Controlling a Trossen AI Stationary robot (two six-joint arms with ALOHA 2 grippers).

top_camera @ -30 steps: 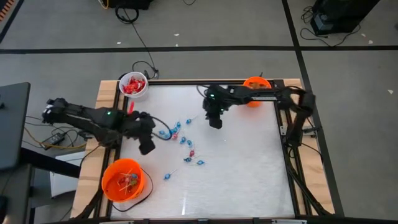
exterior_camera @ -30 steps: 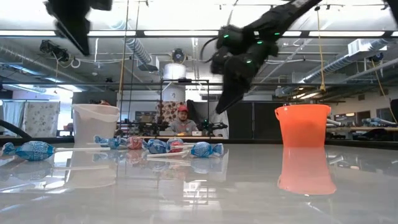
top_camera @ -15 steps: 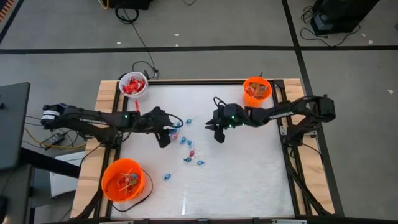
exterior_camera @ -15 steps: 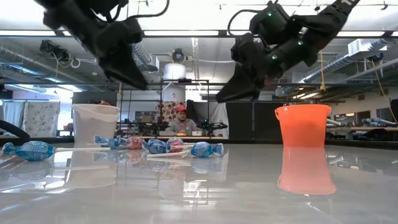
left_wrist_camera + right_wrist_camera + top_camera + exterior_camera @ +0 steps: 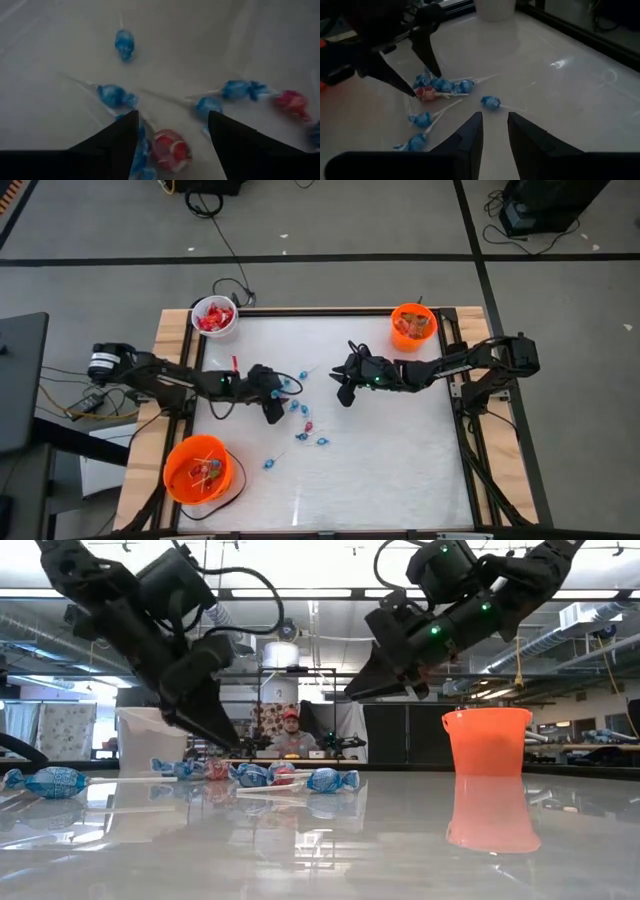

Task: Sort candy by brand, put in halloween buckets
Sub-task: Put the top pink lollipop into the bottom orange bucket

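Surface mid-sort: white bucket (image 5: pixel 214 318) and both orange buckets (image 5: pixel 198 470) are holding candy.
Blue lollipops (image 5: pixel 296 408) are lying mid-surface; left gripper (image 5: pixel 170 131) is hovering wide over them, right gripper (image 5: pixel 495 131) narrow, empty.

White table (image 5: pixel 400 450) — scattered candy (image 5: pixel 300 408) mid-left; small orange bucket (image 5: pixel 412 325) — far right corner.

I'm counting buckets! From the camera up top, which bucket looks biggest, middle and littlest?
1. The larger orange bucket, near the table's front left corner.
2 and 3. The small orange bucket and the white bucket look about alike, so no ranking between them.
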